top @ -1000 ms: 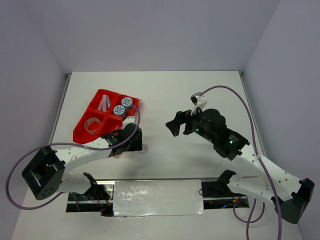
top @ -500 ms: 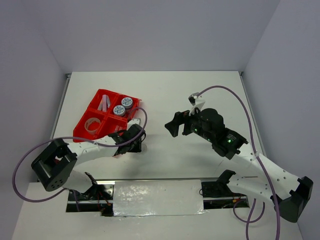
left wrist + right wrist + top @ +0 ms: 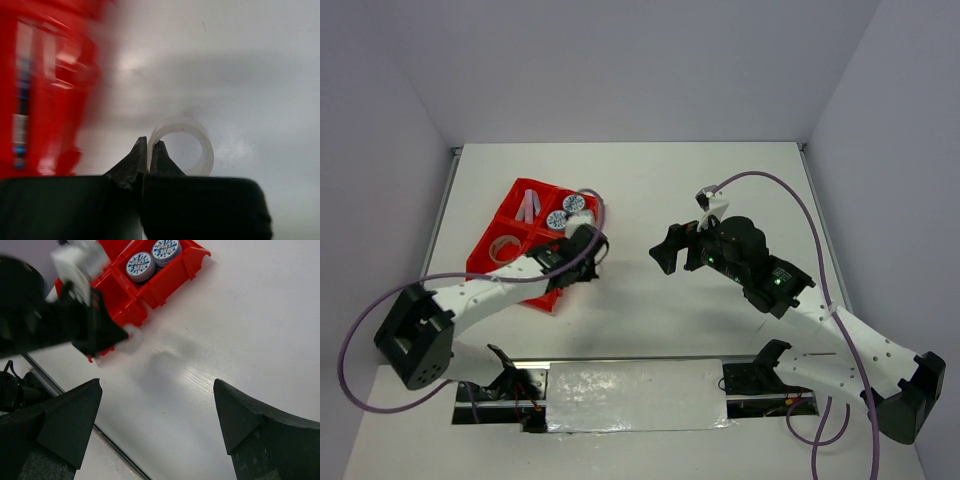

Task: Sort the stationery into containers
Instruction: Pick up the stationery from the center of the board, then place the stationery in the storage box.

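My left gripper is shut, its tips pinching the wall of a translucent grey tape ring just above the white table. From above, that gripper sits at the right edge of the red tray, which is blurred in the left wrist view. Two blue-white tape rolls share one compartment. Another grey ring and some pale sticks lie in others. The right gripper hovers open mid-table with nothing between its fingers.
The right wrist view shows the left arm's black gripper body in front of the tray, and the table's near edge with a dark gap below. White walls enclose the table.
The left gripper has closed on the grey tape ring and moved with it away from the near edge toward the tray. The right arm has hardly moved.
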Robot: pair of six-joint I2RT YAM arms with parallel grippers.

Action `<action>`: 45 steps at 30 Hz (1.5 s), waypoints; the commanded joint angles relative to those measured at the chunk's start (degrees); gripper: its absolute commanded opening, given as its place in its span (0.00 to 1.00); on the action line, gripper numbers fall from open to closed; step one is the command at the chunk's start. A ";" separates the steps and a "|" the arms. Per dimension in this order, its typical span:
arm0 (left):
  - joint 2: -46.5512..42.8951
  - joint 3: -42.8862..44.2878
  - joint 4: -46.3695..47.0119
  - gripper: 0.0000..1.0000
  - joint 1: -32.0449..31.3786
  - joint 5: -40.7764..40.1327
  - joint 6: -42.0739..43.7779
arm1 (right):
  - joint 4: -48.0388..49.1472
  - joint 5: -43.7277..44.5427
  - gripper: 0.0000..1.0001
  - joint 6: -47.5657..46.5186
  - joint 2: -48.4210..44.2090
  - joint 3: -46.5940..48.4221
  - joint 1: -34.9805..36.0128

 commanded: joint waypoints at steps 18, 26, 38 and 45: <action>-2.32 9.99 -4.81 0.03 46.93 -5.89 -7.64 | 6.13 -5.45 1.00 -0.78 5.23 0.57 -0.24; 0.15 8.33 -1.47 0.23 46.93 -6.16 -6.76 | 6.57 -5.72 1.00 -1.13 4.53 -0.39 -0.16; 1.12 7.01 0.29 0.52 47.02 -5.01 -6.23 | 6.22 -5.63 1.00 -1.04 4.96 -0.22 -0.24; -5.90 7.79 -1.72 0.73 44.57 -0.79 -5.01 | 6.13 -5.89 1.00 -0.60 5.23 0.66 -0.16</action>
